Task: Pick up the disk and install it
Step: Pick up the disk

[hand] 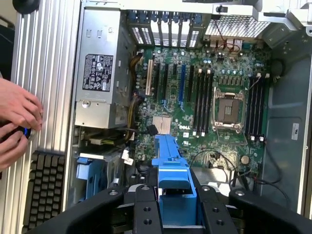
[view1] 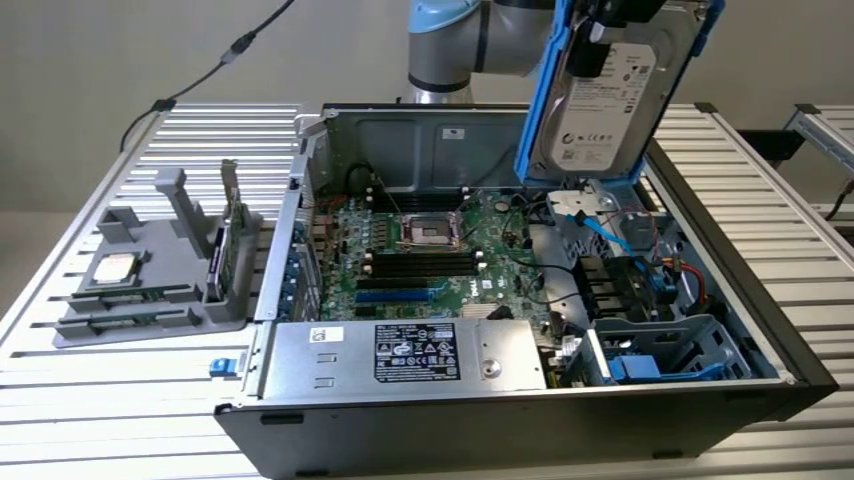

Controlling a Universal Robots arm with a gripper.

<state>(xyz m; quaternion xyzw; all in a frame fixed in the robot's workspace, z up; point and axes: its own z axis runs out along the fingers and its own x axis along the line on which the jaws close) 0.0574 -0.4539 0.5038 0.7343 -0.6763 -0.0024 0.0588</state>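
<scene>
Blue-framed disk (view1: 607,95) | pinched in pincer (hand: 176,210) | hangs tilted over open case (view1: 747,330) | touching no wall

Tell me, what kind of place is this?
Probably a robot lab or workshop for building computers: an open computer case sits on a slatted metal workbench, and a robot arm holds the disk above it.

Open computer case (view1: 534,430) on slatted table (view1: 120,400), motherboard (view1: 427,250), power supply (view1: 400,355); grey holder (view1: 147,270) alongside
</scene>
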